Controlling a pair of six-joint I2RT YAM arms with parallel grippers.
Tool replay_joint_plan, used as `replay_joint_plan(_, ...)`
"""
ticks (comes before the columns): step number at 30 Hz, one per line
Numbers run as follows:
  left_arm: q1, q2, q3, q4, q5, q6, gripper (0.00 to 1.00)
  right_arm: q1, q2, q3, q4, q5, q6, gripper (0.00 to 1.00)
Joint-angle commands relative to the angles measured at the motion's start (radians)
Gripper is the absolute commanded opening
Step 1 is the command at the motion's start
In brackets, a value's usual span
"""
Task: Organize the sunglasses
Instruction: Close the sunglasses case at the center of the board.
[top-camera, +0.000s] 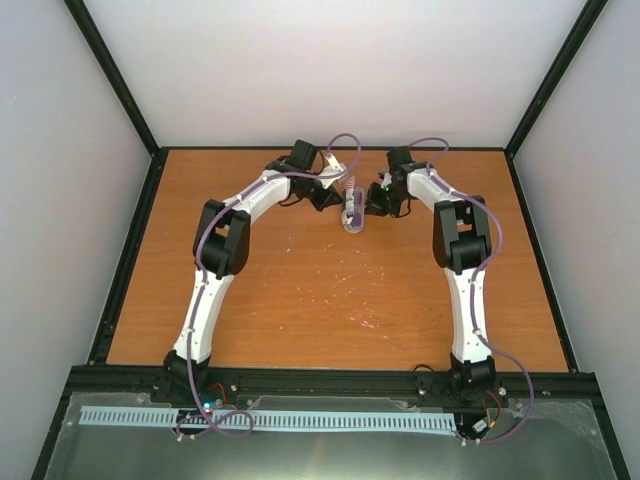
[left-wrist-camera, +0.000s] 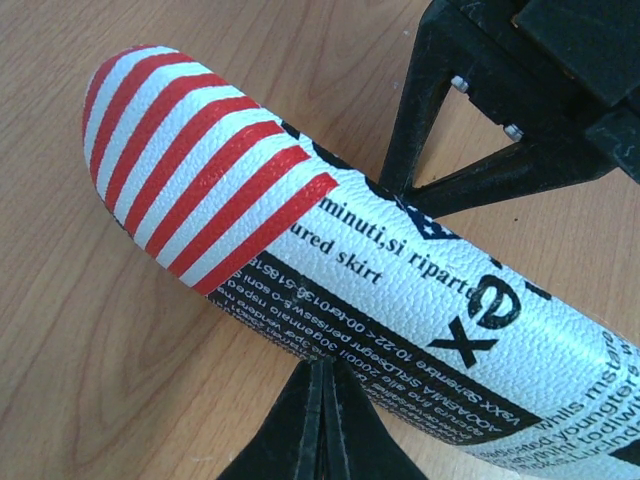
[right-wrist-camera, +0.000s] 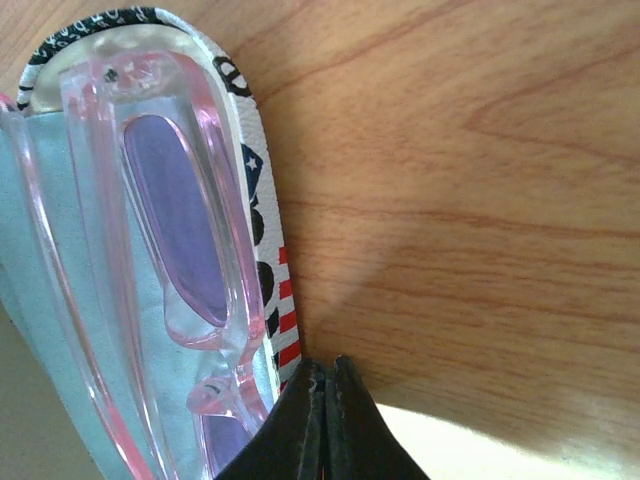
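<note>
White walls (top-camera: 320, 70) box in a scuffed wooden desk (top-camera: 300, 300). Both arms reach to a spot near its far edge, about midway between the left and right edges. There the case (top-camera: 352, 213), printed with red-and-white stripes and newsprint, sits between the two grippers. The sunglasses (right-wrist-camera: 190, 250), pink-framed with purple lenses, lie inside it against a pale blue lining.

We judge the step in hand to be seating the sunglasses and shutting the case around them. To do it well, we would use one arm as a steady anchor and let the other do the moving, so the case does not twist between two pulls. We would first check that the frame sits fully inside the rim, since a corner standing proud would be caught as the case shuts. The closing should be slow and square, and we would lower the case to the desk before either grip lets go.

The left gripper (left-wrist-camera: 322, 400) has its fingers drawn together with only a seam between them. The case's lower edge runs into them, so we take it to be pinching the case there, though the contact itself is hidden. The right gripper (right-wrist-camera: 325, 395) is likewise closed tight. It nips the striped rim of the case just beside the frame and does not touch the lenses.
</note>
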Motion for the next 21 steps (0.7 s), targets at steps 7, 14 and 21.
replay_joint_plan(7,-0.051,0.038,0.016,0.008,0.018,0.015,0.04,0.008,-0.068,-0.023,0.046,-0.041,0.008,0.03)
replay_joint_plan(14,-0.072,0.041,-0.006,0.024,0.017,0.013,0.04,0.008,-0.094,-0.043,0.071,-0.065,0.010,0.03)
replay_joint_plan(21,-0.090,0.044,-0.030,0.038,0.017,0.012,0.04,0.044,-0.128,-0.078,0.113,-0.106,0.020,0.03)
